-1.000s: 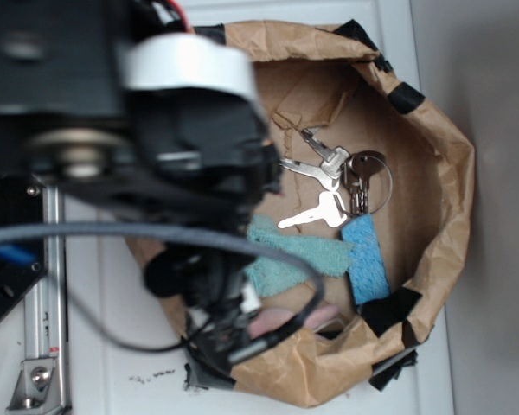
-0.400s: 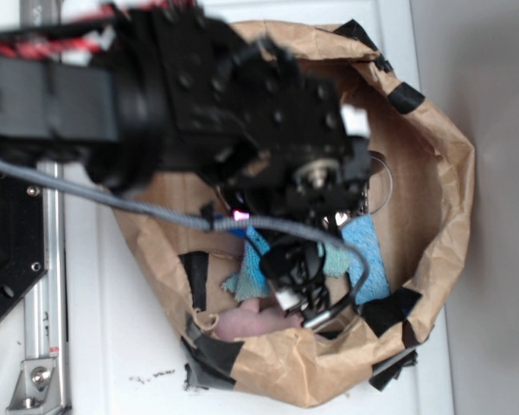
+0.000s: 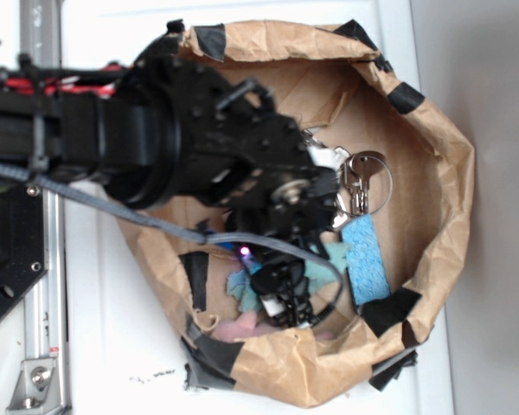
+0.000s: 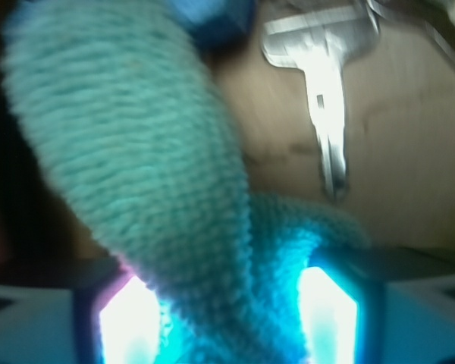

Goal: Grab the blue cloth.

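Worktop (image 3: 112, 346): white surface, carrying everything listed below.

Paper bag (image 3: 441, 199): brown, crumpled, rim rolled down and patched with black tape, lying open on the worktop. I am reaching into it from the left of the exterior view.

My arm (image 3: 138, 156): black, covering most of the left half of the bag, with a grey cable looping across it.

Blue cloth (image 4: 144, 174): teal terry, fuzzy. It is lying on the bag floor in the lower middle, just left of the blue block; in the exterior view only its edges (image 3: 242, 284) are showing around me. In the wrist view a thick fold of it is running up between my two fingers.

Blue block (image 3: 365, 259): brighter blue, rectangular, lying on the bag floor, touching or nearly touching the cloth.

Pink item (image 3: 242, 327): pale, soft, sitting against the lower bag wall, just below the cloth.

Keys (image 3: 359, 177): silver, on a ring, resting above the block; one blade (image 4: 326, 114) is lying just beside the cloth.

My jaws (image 4: 231, 303): I am holding them open around the cloth fold, fingers (image 4: 125, 318) standing apart on either side of it.
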You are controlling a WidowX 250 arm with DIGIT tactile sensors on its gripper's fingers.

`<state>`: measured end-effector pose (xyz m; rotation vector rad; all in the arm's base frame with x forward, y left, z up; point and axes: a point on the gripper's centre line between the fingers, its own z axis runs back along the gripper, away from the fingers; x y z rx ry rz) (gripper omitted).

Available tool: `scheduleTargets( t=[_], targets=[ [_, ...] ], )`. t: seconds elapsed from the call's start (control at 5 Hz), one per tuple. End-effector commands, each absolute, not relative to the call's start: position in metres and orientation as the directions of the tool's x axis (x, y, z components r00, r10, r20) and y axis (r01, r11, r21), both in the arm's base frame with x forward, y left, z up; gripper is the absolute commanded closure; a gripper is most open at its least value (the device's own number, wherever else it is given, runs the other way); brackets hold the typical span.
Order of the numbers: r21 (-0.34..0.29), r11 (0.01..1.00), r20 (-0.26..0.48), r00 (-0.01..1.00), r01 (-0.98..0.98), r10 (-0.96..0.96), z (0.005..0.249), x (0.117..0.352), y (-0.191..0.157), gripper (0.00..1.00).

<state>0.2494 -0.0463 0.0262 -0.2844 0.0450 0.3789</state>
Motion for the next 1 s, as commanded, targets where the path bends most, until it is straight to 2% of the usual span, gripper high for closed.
scheduleTargets(
  t=[0.0, 0.2, 0.4, 0.6, 0.8],
  targets=[
    [-0.126, 0.938, 0.021, 0.944, -0.323, 0.328, 0.044, 0.241, -0.038, 1.0],
    [-0.102, 0.973, 0.084, 0.973, -0.205, 0.213, 0.081, 0.243, -0.025, 1.0],
    [-0.112, 0.98, 0.162, 0.969, -0.167, 0.184, 0.132, 0.231, 0.0, 1.0],
    [-0.075, 0.982, 0.163, 0.97, -0.171, 0.181, 0.169, 0.225, 0.012, 1.0],
    [-0.016, 0.988, 0.115, 0.981, -0.155, 0.156, 0.162, 0.228, 0.003, 1.0]
  ],
)
